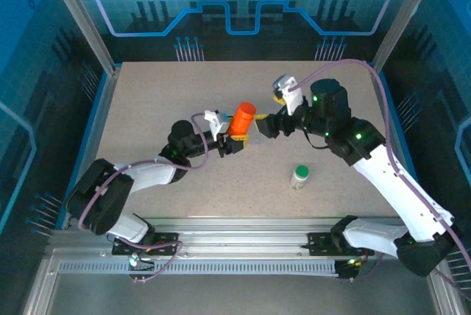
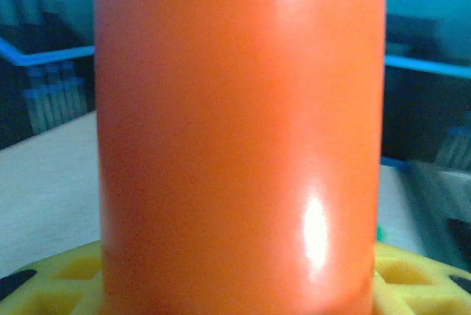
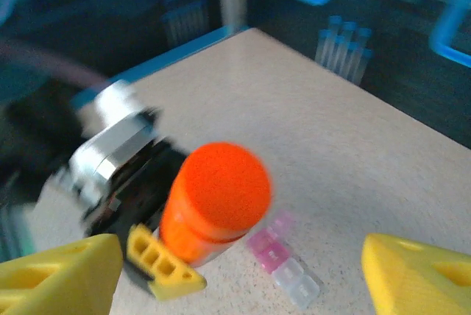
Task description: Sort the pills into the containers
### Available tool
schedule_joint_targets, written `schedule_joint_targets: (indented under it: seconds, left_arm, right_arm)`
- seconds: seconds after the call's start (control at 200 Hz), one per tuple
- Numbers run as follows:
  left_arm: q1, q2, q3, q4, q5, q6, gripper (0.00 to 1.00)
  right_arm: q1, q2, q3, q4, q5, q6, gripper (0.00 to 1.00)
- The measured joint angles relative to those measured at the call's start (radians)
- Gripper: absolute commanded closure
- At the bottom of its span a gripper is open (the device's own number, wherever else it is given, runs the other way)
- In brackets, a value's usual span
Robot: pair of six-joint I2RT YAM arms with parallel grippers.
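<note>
Holding the orange pill bottle (image 1: pixel 241 118) clamped upright in the left gripper (image 1: pixel 235 140), centre the right gripper (image 1: pixel 265 125), fingers spread wide, around the cap (image 3: pixel 224 179) before closing; the pill box (image 3: pixel 283 260) lies just beside the bottle

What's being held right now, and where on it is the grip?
The left gripper holds the orange bottle low on its body, near the base. The right gripper stands open beside it, holding nothing.

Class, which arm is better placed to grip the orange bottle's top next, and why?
Right, probably. The left gripper is occupied, holding the bottle upright by its body, while the right gripper hangs open beside the top.
</note>
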Motion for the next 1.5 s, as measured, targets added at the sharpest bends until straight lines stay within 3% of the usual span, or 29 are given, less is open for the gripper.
schedule_joint_targets:
  seconds: [0.115,0.21,0.44,0.71,0.976,1.236,1.371,1.441,1.496]
  left_arm:
    - [-0.128,-0.033,-0.031,-0.032,-0.274,0.146,0.86]
    - [-0.18,-0.031,-0.05,-0.033,-0.417,0.21,0.86]
    - [-0.201,-0.008,-0.076,0.001,-0.609,0.276,0.86]
    - [-0.21,0.021,-0.076,0.051,-0.66,0.28,0.86]
    - [-0.217,0.024,-0.076,0.068,-0.665,0.28,0.86]
    - [-0.222,0.025,-0.076,0.056,-0.665,0.279,0.85]
    - [-0.222,0.025,-0.076,0.047,-0.657,0.279,0.84]
    - [-0.214,0.024,-0.076,0.042,-0.609,0.275,0.84]
    - [-0.191,0.018,-0.076,0.034,-0.52,0.258,0.83]
  right_arm:
    - [0.098,0.011,-0.036,0.083,0.193,0.208,0.15]
    - [0.151,0.066,-0.035,0.127,0.265,0.309,0.15]
    - [0.178,0.166,-0.011,0.128,0.361,0.403,0.14]
    - [0.177,0.166,-0.028,0.13,0.373,0.462,0.17]
    - [0.137,0.199,-0.058,0.138,0.294,0.521,0.21]
    - [0.117,0.212,-0.093,0.182,0.193,0.574,0.51]
    - [0.098,0.193,-0.137,0.233,0.153,0.541,0.57]
    - [0.075,0.163,-0.185,0.28,0.086,0.482,0.65]
    - [0.044,0.137,-0.22,0.306,-0.006,0.409,0.65]
